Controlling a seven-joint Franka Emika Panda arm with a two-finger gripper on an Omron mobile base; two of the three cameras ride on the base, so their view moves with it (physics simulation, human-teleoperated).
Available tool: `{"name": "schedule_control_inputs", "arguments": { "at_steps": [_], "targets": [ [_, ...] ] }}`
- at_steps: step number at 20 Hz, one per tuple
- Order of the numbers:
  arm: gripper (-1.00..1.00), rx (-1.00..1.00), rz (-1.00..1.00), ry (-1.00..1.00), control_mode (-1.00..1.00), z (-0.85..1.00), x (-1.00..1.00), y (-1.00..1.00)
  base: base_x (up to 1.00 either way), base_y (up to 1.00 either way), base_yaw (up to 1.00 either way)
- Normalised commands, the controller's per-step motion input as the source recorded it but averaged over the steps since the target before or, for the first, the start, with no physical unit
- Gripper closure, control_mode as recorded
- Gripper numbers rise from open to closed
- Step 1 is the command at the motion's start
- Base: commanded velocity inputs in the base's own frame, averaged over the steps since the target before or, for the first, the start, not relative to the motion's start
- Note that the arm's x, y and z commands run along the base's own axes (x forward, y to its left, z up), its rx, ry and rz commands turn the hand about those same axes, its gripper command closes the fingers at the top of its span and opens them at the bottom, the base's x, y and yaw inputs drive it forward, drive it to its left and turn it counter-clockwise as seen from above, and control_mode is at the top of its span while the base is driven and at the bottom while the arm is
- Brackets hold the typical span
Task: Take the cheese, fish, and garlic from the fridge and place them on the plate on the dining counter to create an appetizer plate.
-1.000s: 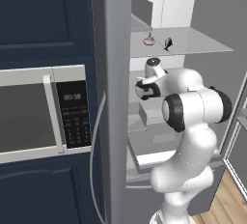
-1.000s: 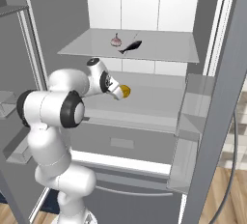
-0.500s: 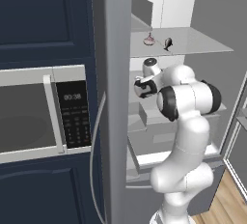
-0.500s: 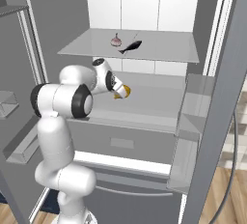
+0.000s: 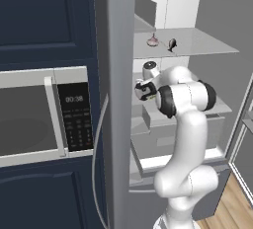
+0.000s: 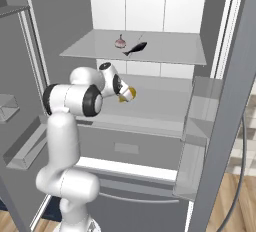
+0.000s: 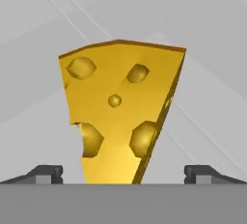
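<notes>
- The tool (image 7: 123, 175) is standing wide open, its two dark fingertips (image 7: 46, 174) flanking the cheese (image 7: 123, 112) with clear gaps on both sides, gripping nothing.
- In the hand view the cheese is showing a broad yellow face with holes; the wide edge is lying toward the top of that view and the wedge is narrowing toward the tool, so its long axis is running across the tool's line of sight.
- In the right base view the cheese (image 6: 127, 94) is sitting on the middle shelf of the fridge (image 6: 145, 101), just beyond the arm's hand.
- The fish (image 6: 135, 49) is lying on the upper shelf, its long axis running diagonally; which end is the head, I cannot tell.
- The garlic (image 6: 120, 41) is sitting just beside the fish, to its left in that view, pointed top up.
- In the left base view the hand is reaching into the fridge (image 5: 197, 45), right of the microwave (image 5: 44, 117).
</notes>
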Motion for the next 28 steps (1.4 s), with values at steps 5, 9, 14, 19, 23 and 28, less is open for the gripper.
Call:
{"name": "schedule_control_inputs", "arguments": {
  "at_steps": [5,9,14,19,23,28],
  "targets": [
    [-1.0,0.0,-0.02,0.0,-1.0,-0.23,0.43,-0.04,0.0,0.0,0.0],
    [1.0,0.0,0.0,0.0,-1.0,-0.29,0.19,-0.17,0.0,0.0,0.0],
    [1.0,0.0,0.0,0.0,-1.0,-0.25,0.01,-0.36,0.0,0.0,0.0],
    [1.0,0.0,0.0,-0.05,-1.0,-0.11,-0.15,-0.4,0.0,0.0,0.0],
    [1.0,0.0,0.0,-0.18,-1.0,-0.05,-0.64,-0.08,0.0,0.0,0.0],
    [1.0,0.0,0.0,-0.25,-1.0,-0.01,-0.98,0.02,0.0,0.0,0.0]
  ]
}}
